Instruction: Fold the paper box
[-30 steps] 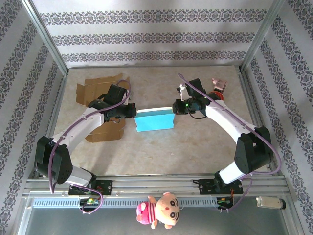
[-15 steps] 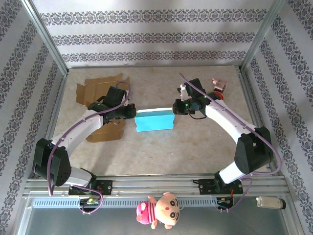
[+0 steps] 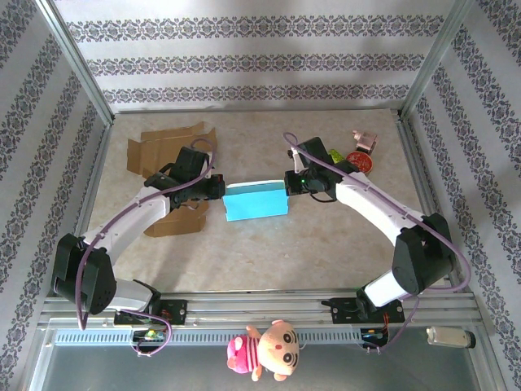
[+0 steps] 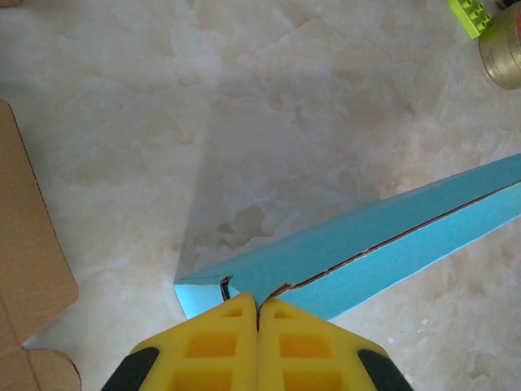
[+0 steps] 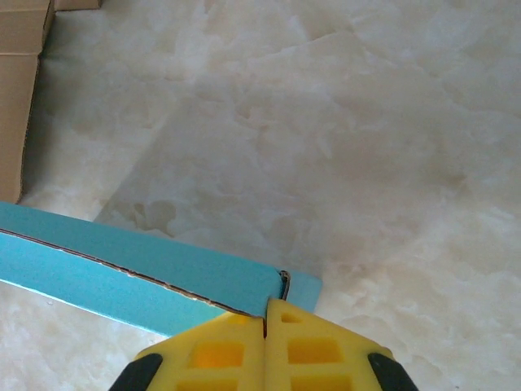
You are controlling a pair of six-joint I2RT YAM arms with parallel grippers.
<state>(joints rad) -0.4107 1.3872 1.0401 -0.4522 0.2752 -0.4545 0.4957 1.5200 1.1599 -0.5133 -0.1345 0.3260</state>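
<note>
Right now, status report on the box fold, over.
Left gripper shut on blue paper box, left end. Right gripper shut on right end. Brown cardboard off to the left, not blocking.

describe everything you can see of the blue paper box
The blue paper box is a long, light blue box with depth, its top and front panels meeting along a seam whose edge shows brown. It spans left to right at mid table. The left end effector is shut on its left end and the right end effector on its right end. It casts a shadow on the marbled table; whether its lower edge rests there is unclear.
</note>
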